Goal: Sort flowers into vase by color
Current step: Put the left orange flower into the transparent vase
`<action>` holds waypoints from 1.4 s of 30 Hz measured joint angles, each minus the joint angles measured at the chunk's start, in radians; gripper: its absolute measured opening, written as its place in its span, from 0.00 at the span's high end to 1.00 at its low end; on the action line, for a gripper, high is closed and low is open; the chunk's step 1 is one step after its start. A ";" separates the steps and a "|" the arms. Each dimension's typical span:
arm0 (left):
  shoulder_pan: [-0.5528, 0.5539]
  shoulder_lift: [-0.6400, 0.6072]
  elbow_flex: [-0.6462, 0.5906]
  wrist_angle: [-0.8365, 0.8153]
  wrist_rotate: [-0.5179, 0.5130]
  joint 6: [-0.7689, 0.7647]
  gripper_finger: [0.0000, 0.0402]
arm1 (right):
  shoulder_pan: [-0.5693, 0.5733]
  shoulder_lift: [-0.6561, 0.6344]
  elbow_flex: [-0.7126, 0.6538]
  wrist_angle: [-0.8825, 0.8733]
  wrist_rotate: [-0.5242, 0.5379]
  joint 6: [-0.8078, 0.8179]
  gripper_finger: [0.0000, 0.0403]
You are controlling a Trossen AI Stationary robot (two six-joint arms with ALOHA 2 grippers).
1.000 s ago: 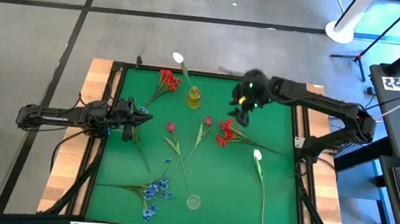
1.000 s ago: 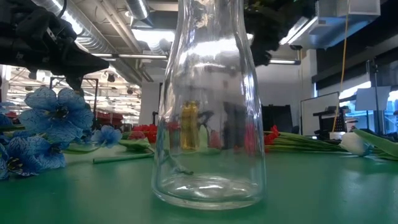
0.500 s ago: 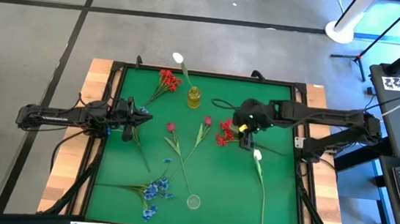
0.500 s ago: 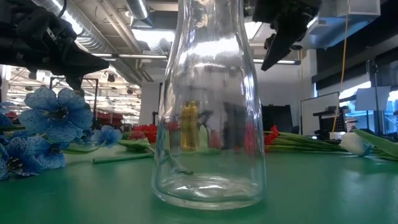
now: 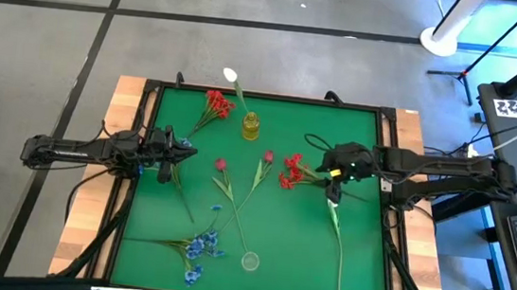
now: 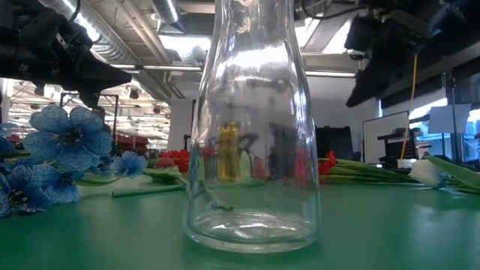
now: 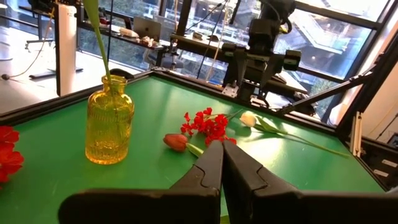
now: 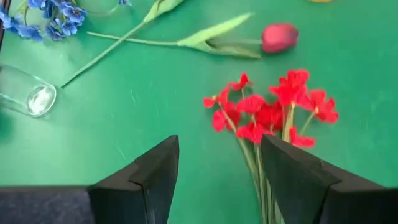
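Note:
A red cluster [image 5: 290, 170] lies on the green mat right of centre, and its stems run toward the right edge. My right gripper [image 5: 328, 175] hangs open above those stems; in the right wrist view [image 8: 217, 180] the cluster [image 8: 268, 109] lies just ahead of the fingers. My left gripper [image 5: 183, 151] is shut and empty at the table's left, fingers together in its wrist view [image 7: 221, 163]. A yellow vase [image 5: 251, 125] at the far middle holds a white flower [image 5: 230, 74]. A clear vase [image 5: 249, 260] stands near the front edge.
Another red cluster [image 5: 215, 103] lies far left. Two red buds [image 5: 220, 164] [image 5: 268, 155] lie mid-table with stems crossing. A white bud [image 5: 333, 202] lies near my right gripper, its stem toward the near edge. Blue clusters [image 5: 201, 247] lie near left by the clear vase.
My right gripper has swung from beside the yellow vase toward the table's near and right side, and now stands over the stems of the middle red cluster. The flowers and vases have not moved.

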 joint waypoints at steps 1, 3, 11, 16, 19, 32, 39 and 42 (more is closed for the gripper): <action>0.000 0.000 0.000 0.001 0.000 0.000 1.00 | 0.000 -0.010 -0.008 0.000 0.000 0.004 0.44; 0.000 0.000 0.000 0.011 0.001 -0.005 1.00 | 0.000 -0.026 -0.022 0.004 0.000 0.006 0.44; 0.000 0.000 0.000 0.137 0.003 -0.134 1.00 | 0.000 -0.037 -0.031 0.044 0.016 0.008 0.44; 0.000 0.000 0.000 0.206 -0.001 -0.125 1.00 | 0.000 -0.037 -0.031 0.074 0.016 0.008 0.44; 0.000 0.005 0.020 0.196 -0.050 -0.131 1.00 | 0.000 -0.037 -0.031 0.078 0.017 0.004 0.44; 0.118 0.398 0.284 -0.034 -0.150 -0.157 0.82 | -0.001 -0.036 -0.031 0.143 0.026 -0.026 0.44; 0.270 0.717 0.450 -0.190 -0.154 -0.137 0.69 | -0.001 -0.036 -0.031 0.140 0.026 -0.030 0.44; 0.349 0.843 0.527 -0.276 -0.158 -0.134 0.64 | -0.001 -0.036 -0.031 0.136 0.026 -0.036 0.44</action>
